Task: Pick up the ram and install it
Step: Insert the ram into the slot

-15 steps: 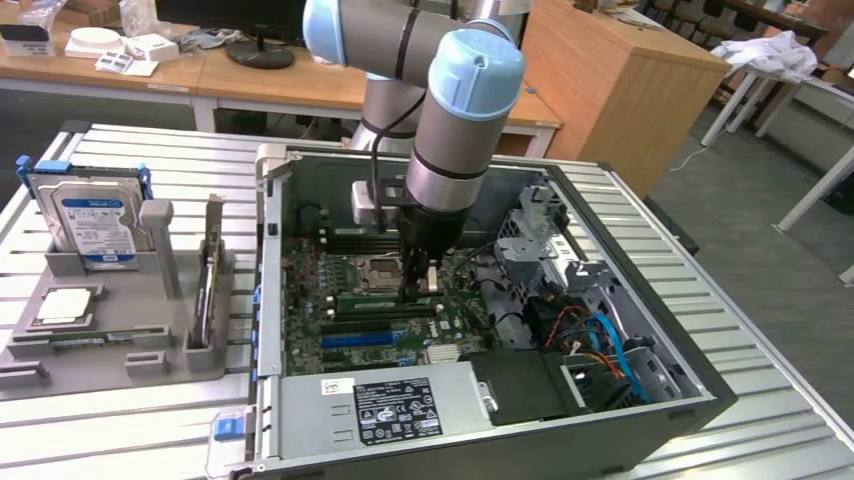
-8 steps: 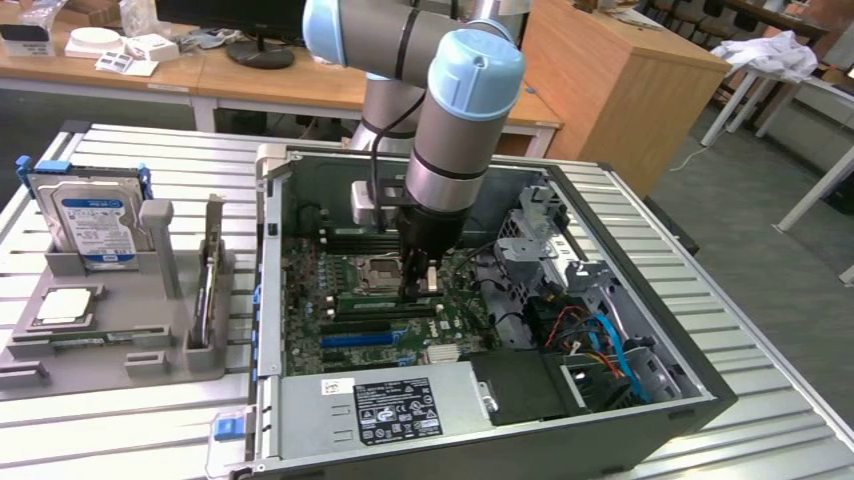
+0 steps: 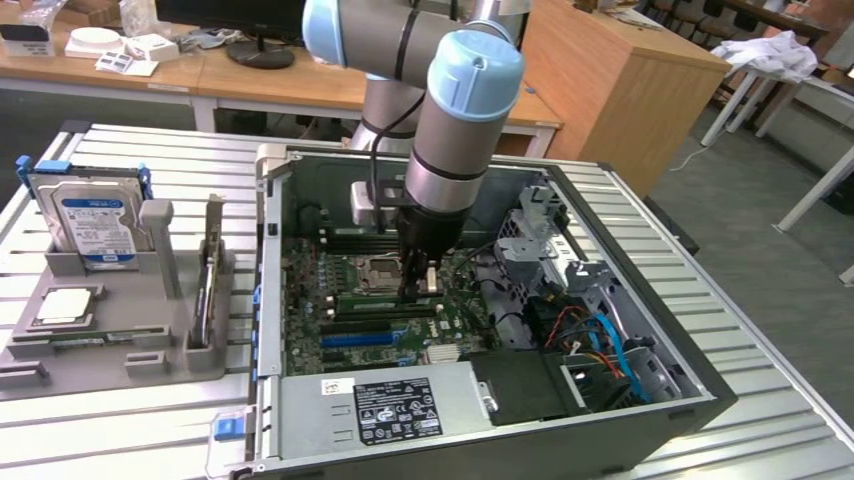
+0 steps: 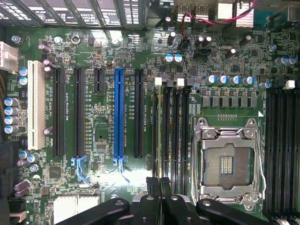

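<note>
Inside the open computer case [image 3: 667,410], my gripper [image 3: 427,280] reaches down to the motherboard, just on the exterior view's right of the CPU socket [image 3: 376,270]. In the wrist view the gripper [image 4: 159,185] has its two dark fingers pressed together. The ram [image 4: 157,136] shows edge-on as a thin pale green strip. It runs from between the fingertips along the memory slot farthest from the socket [image 4: 227,161]. The ram lines up with that slot; how deep it sits I cannot tell.
A grey tray [image 3: 120,350] on the exterior view's left holds a hard drive [image 3: 94,215] and an upright expansion card [image 3: 210,270]. The power supply [image 3: 387,405] lies at the case's near edge, with cables [image 3: 601,340] and a drive cage beside it. Long expansion slots, one of them blue [image 4: 118,112], lie beside the memory slots.
</note>
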Controlling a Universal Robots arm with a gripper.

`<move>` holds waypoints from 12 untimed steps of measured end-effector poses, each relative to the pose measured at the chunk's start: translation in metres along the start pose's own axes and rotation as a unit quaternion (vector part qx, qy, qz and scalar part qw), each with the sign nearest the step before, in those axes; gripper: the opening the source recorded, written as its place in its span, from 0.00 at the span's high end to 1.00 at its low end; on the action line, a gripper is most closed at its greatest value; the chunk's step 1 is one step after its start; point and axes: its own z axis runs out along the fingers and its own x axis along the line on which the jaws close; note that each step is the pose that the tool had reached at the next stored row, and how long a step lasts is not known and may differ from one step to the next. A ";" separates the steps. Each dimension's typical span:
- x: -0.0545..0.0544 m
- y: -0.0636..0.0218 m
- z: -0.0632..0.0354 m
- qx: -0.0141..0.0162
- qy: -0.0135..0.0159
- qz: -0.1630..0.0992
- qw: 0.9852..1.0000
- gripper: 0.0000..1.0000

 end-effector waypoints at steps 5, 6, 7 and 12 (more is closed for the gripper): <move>0.000 0.0000 0.0019 0.000 0.000 0.000 1.000 0.89; 0.000 0.0000 0.0022 0.000 0.000 0.000 1.000 0.89; 0.000 0.0000 0.0027 0.000 0.000 0.000 1.000 0.89; 0.000 0.0001 0.0056 0.000 0.000 0.000 1.000 0.89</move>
